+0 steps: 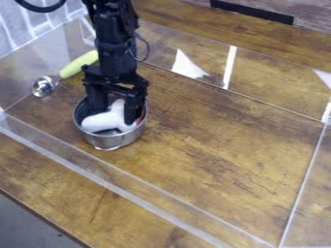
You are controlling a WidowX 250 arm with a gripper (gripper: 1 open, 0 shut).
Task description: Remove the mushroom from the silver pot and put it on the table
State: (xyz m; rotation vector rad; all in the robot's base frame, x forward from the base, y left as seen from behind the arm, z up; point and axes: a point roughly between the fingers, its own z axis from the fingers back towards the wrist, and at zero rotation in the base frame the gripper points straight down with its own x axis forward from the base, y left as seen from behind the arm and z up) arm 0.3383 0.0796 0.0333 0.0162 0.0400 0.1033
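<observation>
A: Where is the mushroom [104, 121] seen?

B: It is seen inside the silver pot [111, 136], lying on its side. The thick white stem is turned toward the left part of the pot, and the reddish-brown cap is mostly hidden behind the gripper [114, 108].

A: And how are the fingers [93, 107] held?

B: They are spread wide and pointed straight down into the pot, one on each side of the mushroom. Nothing is gripped by them; whether the mushroom is touched cannot be told from this view.

A: Where is the pot placed?

B: It is placed on the bench [220, 145], which is made of dark brown wood planks, near the front-left clear acrylic wall [77, 155].

A: What else is found on the bench?

B: A yellow-green handled utensil [80, 63] is laid behind the pot, partly covered by the black arm [114, 39]. The utensil's small metal ball end [45, 85] is seen to the left, well apart from the pot.
</observation>
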